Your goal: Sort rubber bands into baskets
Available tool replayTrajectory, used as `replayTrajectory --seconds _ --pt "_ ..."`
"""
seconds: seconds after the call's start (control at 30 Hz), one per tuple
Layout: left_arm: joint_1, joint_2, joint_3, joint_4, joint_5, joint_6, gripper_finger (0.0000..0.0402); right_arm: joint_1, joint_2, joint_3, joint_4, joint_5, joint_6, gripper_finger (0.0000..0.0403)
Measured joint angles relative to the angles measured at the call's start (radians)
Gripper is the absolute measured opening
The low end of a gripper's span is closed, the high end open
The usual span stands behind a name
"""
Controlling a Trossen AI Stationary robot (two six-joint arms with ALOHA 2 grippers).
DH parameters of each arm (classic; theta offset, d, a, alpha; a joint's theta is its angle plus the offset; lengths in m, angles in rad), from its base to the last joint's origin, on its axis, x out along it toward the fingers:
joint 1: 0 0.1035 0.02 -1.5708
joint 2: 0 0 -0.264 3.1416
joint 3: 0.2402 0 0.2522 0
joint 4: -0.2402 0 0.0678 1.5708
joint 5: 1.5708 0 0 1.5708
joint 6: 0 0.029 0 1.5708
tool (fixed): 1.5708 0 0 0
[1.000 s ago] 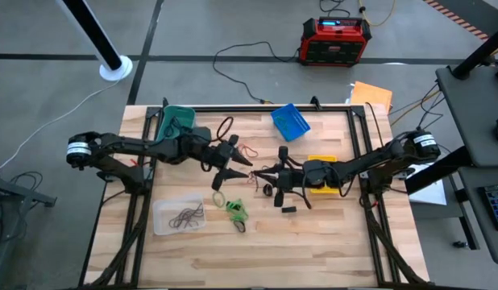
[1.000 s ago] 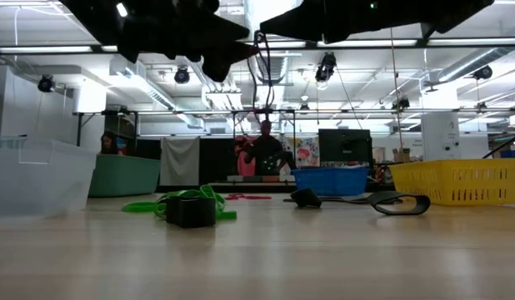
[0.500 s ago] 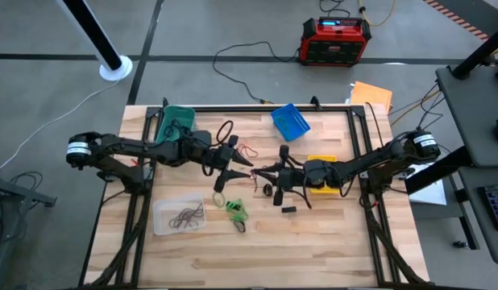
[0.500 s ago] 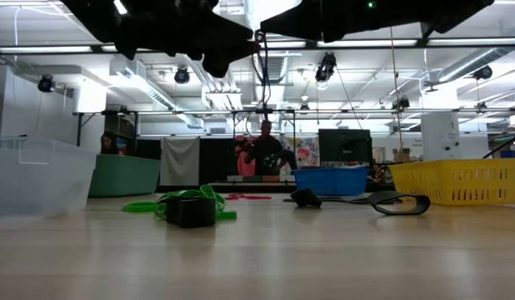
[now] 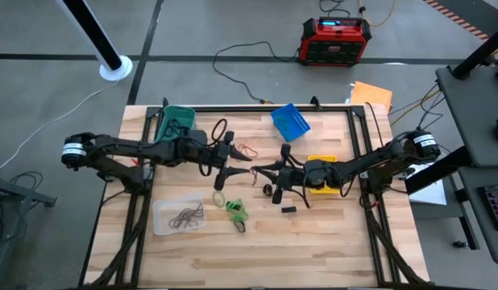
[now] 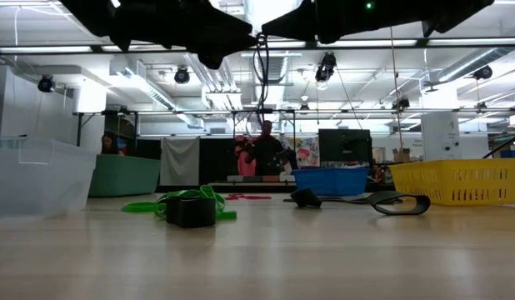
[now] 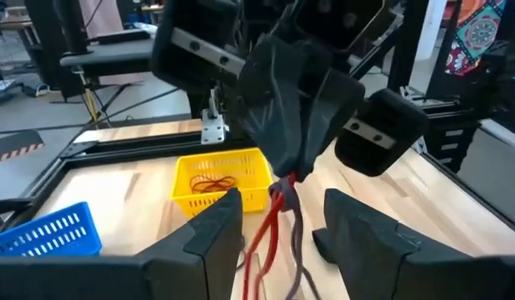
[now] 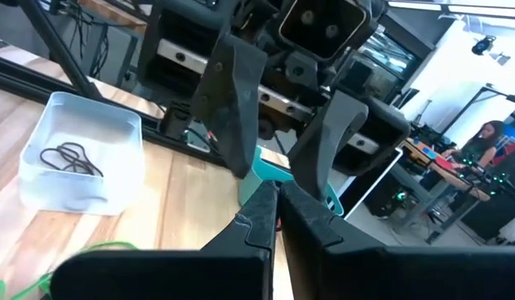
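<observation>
Right gripper [image 7: 284, 179]: pinched shut on red rubber bands [image 7: 270, 225] — unchanged.
Left gripper [image 5: 235, 167]: fingers spread, either side of those bands — drawn back slightly.
Yellow basket [image 5: 321, 174]: under right arm.

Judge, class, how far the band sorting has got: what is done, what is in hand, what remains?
Done: dark bands lie in the clear basket and red ones in the yellow basket. In hand: the right pincer, shut, holds red and dark bands in mid-table, facing the open left pincer. Left: green bands and a dark strap lie loose on the table. The blue basket shows no bands.
</observation>
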Motion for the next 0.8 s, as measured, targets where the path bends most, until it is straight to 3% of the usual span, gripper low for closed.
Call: replayTrajectory --seconds 0.37,0.53,0.8 --pt "-0.027 0.040 0.000 0.072 -0.002 0.018 0.0156 0.000 0.000 0.000 -0.004 0.001 0.000 0.0009" --pt "-0.044 0.044 0.000 0.075 -0.060 0.038 0.0149 0.000 0.000 0.000 -0.004 0.001 0.000 0.0009" --pt "-0.054 0.044 0.000 0.078 -0.108 0.055 0.0092 0.000 0.000 0.000 -0.006 0.001 -0.001 0.0009"
